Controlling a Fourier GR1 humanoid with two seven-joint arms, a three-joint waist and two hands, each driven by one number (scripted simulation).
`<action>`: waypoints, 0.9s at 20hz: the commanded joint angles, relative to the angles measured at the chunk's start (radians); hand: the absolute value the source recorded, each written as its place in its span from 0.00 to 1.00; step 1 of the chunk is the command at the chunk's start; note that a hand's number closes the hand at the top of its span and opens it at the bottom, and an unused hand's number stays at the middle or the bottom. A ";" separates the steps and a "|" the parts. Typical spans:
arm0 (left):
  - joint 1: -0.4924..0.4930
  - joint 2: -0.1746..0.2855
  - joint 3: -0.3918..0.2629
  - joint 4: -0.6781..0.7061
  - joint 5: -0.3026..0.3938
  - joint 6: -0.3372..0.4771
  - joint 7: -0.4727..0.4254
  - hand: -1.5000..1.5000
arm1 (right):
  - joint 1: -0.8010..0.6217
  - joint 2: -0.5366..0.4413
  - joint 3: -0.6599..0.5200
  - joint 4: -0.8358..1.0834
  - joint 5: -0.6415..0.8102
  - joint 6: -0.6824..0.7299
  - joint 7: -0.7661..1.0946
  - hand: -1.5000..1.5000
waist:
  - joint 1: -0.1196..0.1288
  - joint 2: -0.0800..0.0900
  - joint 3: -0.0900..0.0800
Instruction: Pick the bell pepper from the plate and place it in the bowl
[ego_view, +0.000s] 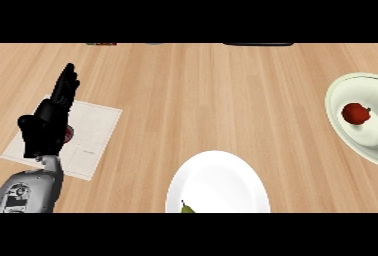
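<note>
Though the left hand rests left of the plate, a likely bell pepper, red, lies in the bowl to its right.
Fingers straight, holding nothing.

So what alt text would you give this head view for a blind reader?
A red bell pepper lies in a pale bowl at the right of a wooden counter. A white plate sits front and centre; the robot's left hand rests open over a paper mat.
</note>
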 joint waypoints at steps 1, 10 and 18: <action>0.020 -0.010 -0.009 0.020 -0.017 0.007 -0.036 0.50 | 0.058 -0.059 -0.041 0.034 -0.055 0.121 -0.060 0.00 | -0.007 -0.001 0.000; 0.020 0.013 0.026 0.024 -0.001 -0.011 -0.021 0.50 | 0.247 -0.115 -0.040 0.026 -0.113 0.411 -0.211 0.00 | -0.019 -0.008 -0.002; 0.043 -0.024 -0.018 -0.054 -0.032 0.009 0.038 0.50 | 0.328 -0.075 -0.017 -0.034 -0.155 0.438 -0.270 0.00 | -0.022 -0.012 -0.003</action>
